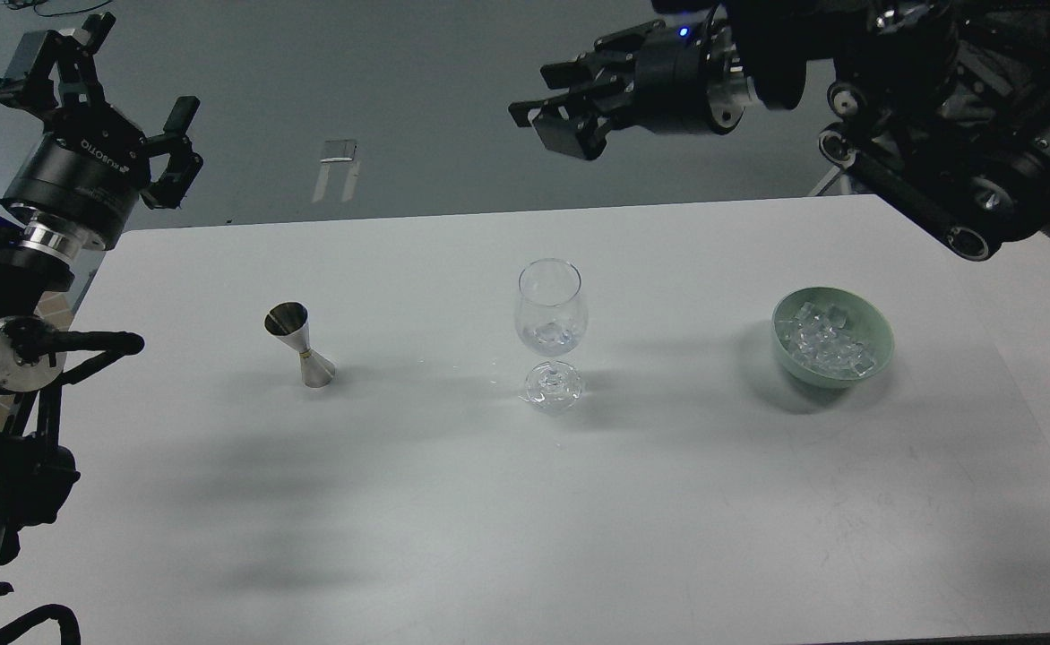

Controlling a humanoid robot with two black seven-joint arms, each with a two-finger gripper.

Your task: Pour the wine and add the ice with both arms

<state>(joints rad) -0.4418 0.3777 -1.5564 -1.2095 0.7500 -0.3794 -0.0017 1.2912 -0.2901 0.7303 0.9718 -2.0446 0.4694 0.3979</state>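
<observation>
A white table (pixel 579 502) carries three things in a row, well apart from one another. At the left stands a steel jigger (pixel 300 346), upright. In the middle stands a clear wine glass (pixel 551 333), upright, with something clear at the bottom of its bowl. At the right sits a pale green bowl (pixel 874 354) heaped with ice (pixel 822 344). Soft shadows fall across the tabletop.

table (pixel 579 537): white, soft shadows | floor (pixel 382 81): grey, glossy | small pale object (pixel 339 166): possibly a reflection
</observation>
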